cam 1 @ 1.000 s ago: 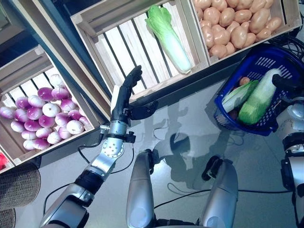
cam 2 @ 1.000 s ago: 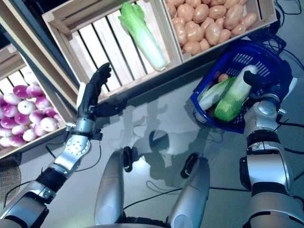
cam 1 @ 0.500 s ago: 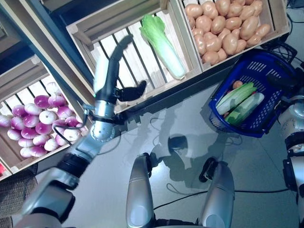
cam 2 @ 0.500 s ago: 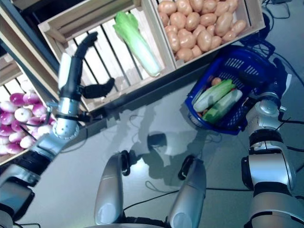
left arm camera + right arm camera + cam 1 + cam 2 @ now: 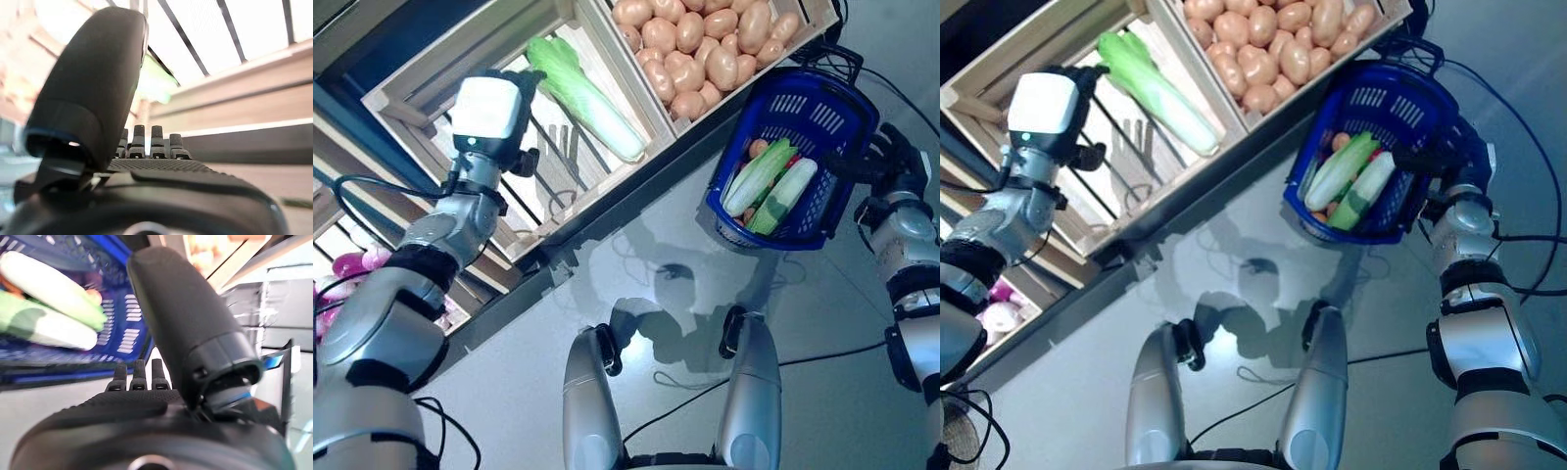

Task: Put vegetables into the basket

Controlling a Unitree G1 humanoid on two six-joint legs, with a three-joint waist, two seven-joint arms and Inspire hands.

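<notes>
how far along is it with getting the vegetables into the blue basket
Done: two cabbages and a few potatoes already lie in the blue basket, with the right hand at its rim. In hand: the left hand reaches, empty, into the slatted crate towards the remaining cabbage. Left: grasping it and dropping it in.

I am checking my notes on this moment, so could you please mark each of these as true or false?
1. The blue basket already holds two napa cabbages. True.
2. The slatted crate is empty. False: one napa cabbage lies in it.
3. The left hand is over the potato crate. False: it is over the slatted crate, beside the cabbage.
4. The potatoes fill the crate next to the basket. True.
5. The right hand is at the basket's rim. True.
</notes>
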